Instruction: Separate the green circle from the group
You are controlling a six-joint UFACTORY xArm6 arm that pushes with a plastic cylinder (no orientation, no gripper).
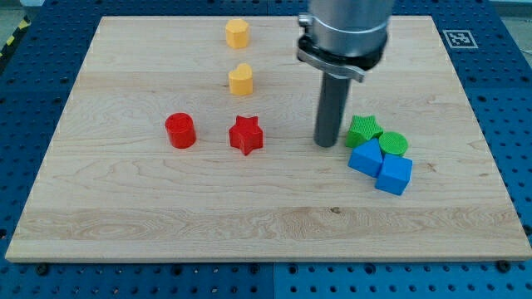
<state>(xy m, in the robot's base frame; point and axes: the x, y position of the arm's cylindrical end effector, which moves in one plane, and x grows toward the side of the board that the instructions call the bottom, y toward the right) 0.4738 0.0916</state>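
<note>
The green circle (394,144) lies at the view's right, in a tight group with a green star (362,130) on its left and two blue blocks below it, one (366,157) lower left and a blue cube (395,175) lower right. My tip (325,144) rests on the board just left of the green star, a small gap away. The green circle is on the far side of the star from my tip.
A red star (246,134) and a red cylinder (179,130) lie left of my tip. Two yellow blocks stand at the view's top, one (237,33) near the board's top edge and one (241,80) below it. The wooden board (125,216) sits on a blue perforated table.
</note>
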